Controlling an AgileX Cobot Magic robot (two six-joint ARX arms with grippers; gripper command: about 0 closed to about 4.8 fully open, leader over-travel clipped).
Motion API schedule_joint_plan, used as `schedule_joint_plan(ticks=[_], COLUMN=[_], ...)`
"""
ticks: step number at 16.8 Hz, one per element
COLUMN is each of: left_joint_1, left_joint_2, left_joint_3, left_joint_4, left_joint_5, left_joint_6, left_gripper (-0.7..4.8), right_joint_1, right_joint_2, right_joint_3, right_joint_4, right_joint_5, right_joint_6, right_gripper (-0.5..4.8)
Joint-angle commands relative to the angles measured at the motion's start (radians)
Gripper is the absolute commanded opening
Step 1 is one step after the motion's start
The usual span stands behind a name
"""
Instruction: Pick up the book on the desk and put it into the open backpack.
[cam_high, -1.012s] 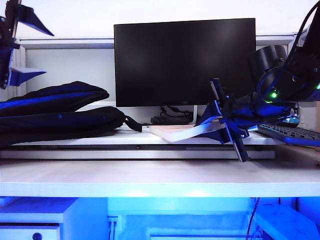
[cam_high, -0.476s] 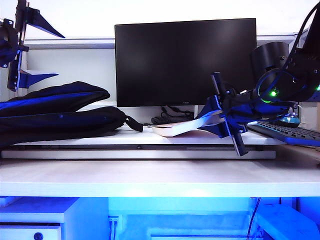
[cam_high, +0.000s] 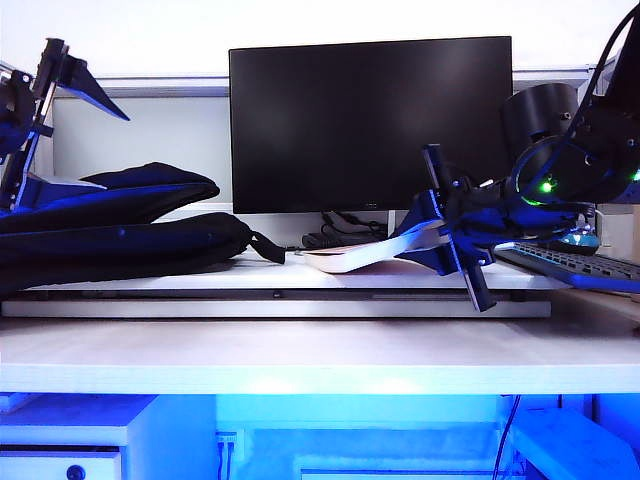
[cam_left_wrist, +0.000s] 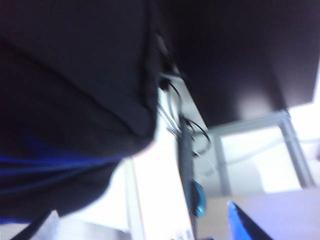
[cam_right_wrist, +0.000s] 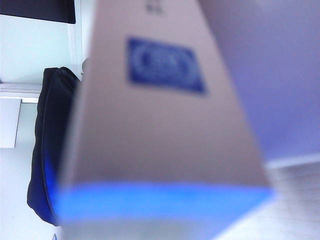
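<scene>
Exterior view: right tool (cam_high: 432, 243) clamps the book's (cam_high: 365, 257) near end; left tool (cam_high: 45, 130) gapes over the backpack (cam_high: 120, 225).

- The backpack (cam_high: 110, 235) is laid on the raised shelf (cam_high: 275, 290) of the table (cam_high: 300, 365), at the left.
- The monitor (cam_high: 370, 125) is placed behind, at the middle.
- The book (cam_high: 365, 257) is held tilted at its right end by the right gripper (cam_high: 440, 240), its left end near the shelf.
- The keyboard (cam_high: 580, 265) is set at the right.
- The left gripper (cam_high: 45, 130) is held spread above the backpack's left end.

Left tool (cam_high: 45, 120) hangs over backpack (cam_high: 120, 240) mouth.
</scene>
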Motion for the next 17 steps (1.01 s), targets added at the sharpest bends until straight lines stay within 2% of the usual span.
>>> schedule_joint_plan(ticks=[1,5,9,17], left_joint_1=[0.001,0.001,0.001,0.001], left_joint_2=[0.003,0.042,0.087,0.172], left_joint_3=[0.006,0.008,0.015,0.111], left_joint_4=[-0.009,-0.024,0.022,0.068], left_joint_5=[-0.052,-0.094,-0.124,-0.184], left_joint_6=[0.033,0.037,0.037,0.032], left_gripper=[4.79,4.79,4.79,4.79], right_joint_1=[0.0,0.0,0.0,0.002], right_joint_2=[-0.01,-0.01,-0.01,-0.013], right_joint_3=[0.013,0.017,0.026,0.061], right_joint_4=[0.061,0.068,0.086,0.093], right_joint_5=[-0.007,-0.017,-0.044,-0.085], right_joint_6=[-0.011,-0.008,-0.008,-0.004], right_gripper=[-0.06,-0.06,-0.06,-0.06])
